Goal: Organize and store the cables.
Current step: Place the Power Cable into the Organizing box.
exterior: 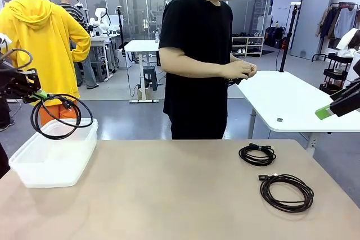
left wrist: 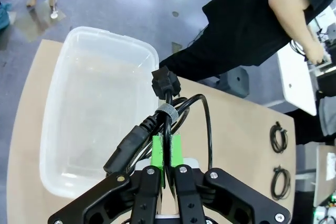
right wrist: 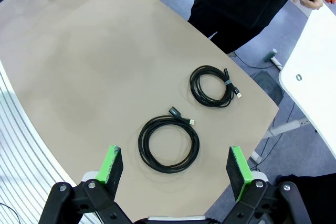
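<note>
Tabletop tub [exterior: 50, 175] under hanging cable [left wrist: 166, 83]

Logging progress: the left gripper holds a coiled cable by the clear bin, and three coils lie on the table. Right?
No: two coils lie on the table, not three, a smaller coil and a larger coil, as the front view shows. The rest holds.

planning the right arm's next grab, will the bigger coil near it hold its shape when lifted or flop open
Likely floppy: the bigger coil shows no visible tie, so its loops may spread when lifted by one side. The held coil in the left gripper sags in slack loops, hinting the same. Thin cord, probably light.
</note>
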You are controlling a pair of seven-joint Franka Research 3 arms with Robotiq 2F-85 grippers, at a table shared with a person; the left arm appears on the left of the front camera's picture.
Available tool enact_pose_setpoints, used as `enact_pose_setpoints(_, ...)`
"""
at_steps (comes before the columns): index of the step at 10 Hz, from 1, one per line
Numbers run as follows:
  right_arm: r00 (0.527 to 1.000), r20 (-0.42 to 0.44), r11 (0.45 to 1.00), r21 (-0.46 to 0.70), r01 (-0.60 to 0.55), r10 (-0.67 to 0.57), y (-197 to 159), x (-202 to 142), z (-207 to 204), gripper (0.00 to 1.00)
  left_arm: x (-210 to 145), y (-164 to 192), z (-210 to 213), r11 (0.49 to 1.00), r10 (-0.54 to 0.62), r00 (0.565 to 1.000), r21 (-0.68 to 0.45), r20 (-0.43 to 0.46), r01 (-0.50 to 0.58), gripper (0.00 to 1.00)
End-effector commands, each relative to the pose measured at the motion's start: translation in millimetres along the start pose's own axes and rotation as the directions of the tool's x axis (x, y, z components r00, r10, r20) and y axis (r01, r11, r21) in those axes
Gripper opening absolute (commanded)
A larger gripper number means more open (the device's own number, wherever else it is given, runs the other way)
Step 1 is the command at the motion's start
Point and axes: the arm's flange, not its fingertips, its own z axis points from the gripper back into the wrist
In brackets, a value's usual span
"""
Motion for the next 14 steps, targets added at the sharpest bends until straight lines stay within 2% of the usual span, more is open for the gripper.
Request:
enact_pose_setpoints(1, 1.000, 0.002, 1.000, 0.007, -0.003, 0.003, -0.7, -0.3, -1.2, 1.00, 29.2, 17.9, -36.1, 0.998, 0.041, 0.998, -0.053, -0.049, -0.043, 0.07)
enact_pose_setpoints(3, 1.000, 0.002, 1.000, 0.007, -0.003, 0.003, -0.7, -0.3, -1.2, 1.00, 38.3, 36.0, -63.9, 0.997, 0.079, 0.996, 0.022, -0.034, -0.079, 0.07)
enact_pose_setpoints(4, 1.000, 0.002, 1.000, 0.007, -0.003, 0.003, -0.7, -0.3, -1.2, 1.00, 38.0, 44.8, -77.8, 0.994, 0.103, 0.993, 0.039, -0.062, -0.100, 0.07)
enact_pose_setpoints(7, 1.000, 0.002, 1.000, 0.007, -0.003, 0.003, -0.7, -0.3, -1.2, 1.00, 22.5, 79.7, -123.0, 0.969, 0.158, 0.976, 0.215, -0.147, -0.125, 0.07)
enact_pose_setpoints(9, 1.000, 0.002, 1.000, 0.007, -0.003, 0.003, -0.7, -0.3, -1.2, 1.00, 5.7, 87.3, -142.0, 0.965, 0.159, 0.961, 0.240, -0.226, -0.103, 0.07)
enact_pose_setpoints(12, 1.000, 0.002, 1.000, 0.007, -0.003, 0.003, -0.7, -0.3, -1.2, 1.00, -2.9, 89.1, -143.5, 0.961, 0.146, 0.954, 0.267, -0.260, -0.074, 0.46)
enact_pose_setpoints(14, 1.000, 0.002, 1.000, 0.007, -0.003, 0.003, -0.7, -0.3, -1.2, 1.00, 1.4, 89.9, -135.1, 0.960, 0.146, 0.962, 0.269, -0.230, -0.081, 0.73)
